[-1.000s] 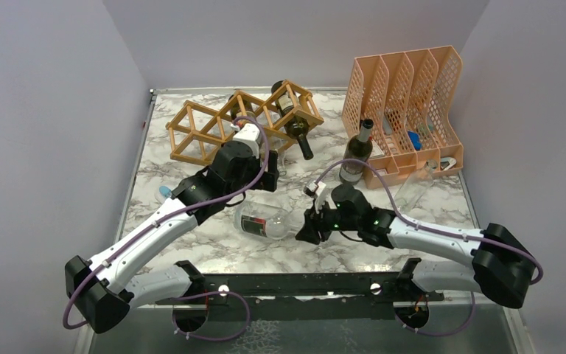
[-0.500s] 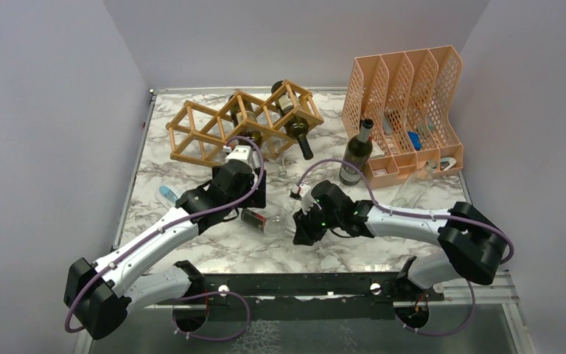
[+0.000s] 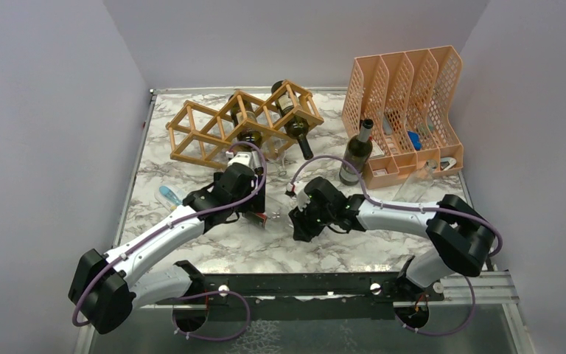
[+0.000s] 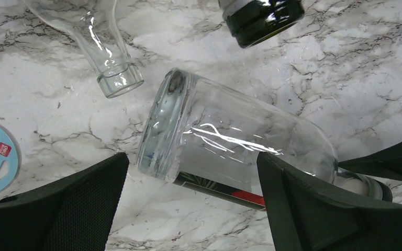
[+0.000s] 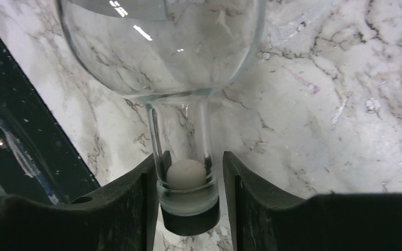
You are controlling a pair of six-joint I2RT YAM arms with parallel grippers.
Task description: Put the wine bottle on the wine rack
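The clear wine bottle [image 4: 230, 151] lies sideways, body below the widely spread left gripper [image 4: 191, 178], neck closely flanked by the right gripper [image 5: 188, 178], clamping unclear, with the wine rack [image 3: 214, 125] beyond.

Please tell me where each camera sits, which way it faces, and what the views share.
Top external: above and behind the arms, looking down on the table; both arms show whole, bases nearest.
Left wrist: on the left arm, looking down on the lying bottle; the left gripper shows its fingers at both lower corners.
Right wrist: on the right arm, looking along the bottle's neck; the right gripper shows a finger each side of the neck.
Shared: both wrist views show the same clear bottle.
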